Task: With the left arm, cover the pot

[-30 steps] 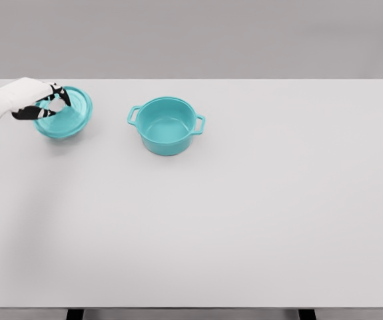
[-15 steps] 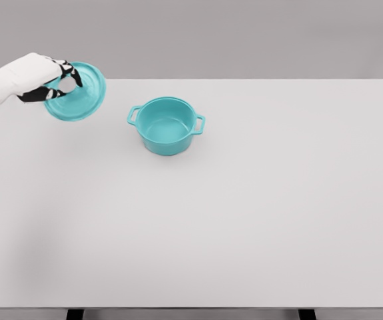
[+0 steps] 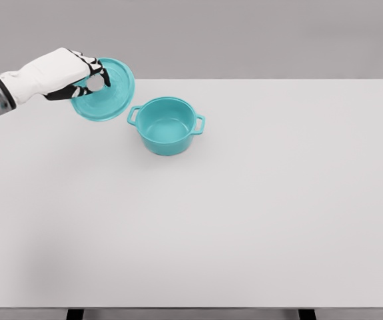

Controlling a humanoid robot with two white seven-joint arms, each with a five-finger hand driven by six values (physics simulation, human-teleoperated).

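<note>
A teal pot (image 3: pixel 167 125) with two side handles stands uncovered on the white table (image 3: pixel 244 213), left of the middle toward the back. Its teal lid (image 3: pixel 108 93) hangs tilted in the air just up and left of the pot, its lower edge near the pot's left handle. My left hand (image 3: pixel 92 78) comes in from the left edge and is shut on the lid's knob, which shows between its fingers. The right arm does not show.
The table's far edge runs just behind the pot and the lid. A plain grey wall lies beyond it.
My left hand has lifted the lid off the table at the far left and carried it up and to the right, close to the pot. The pot has not moved.
</note>
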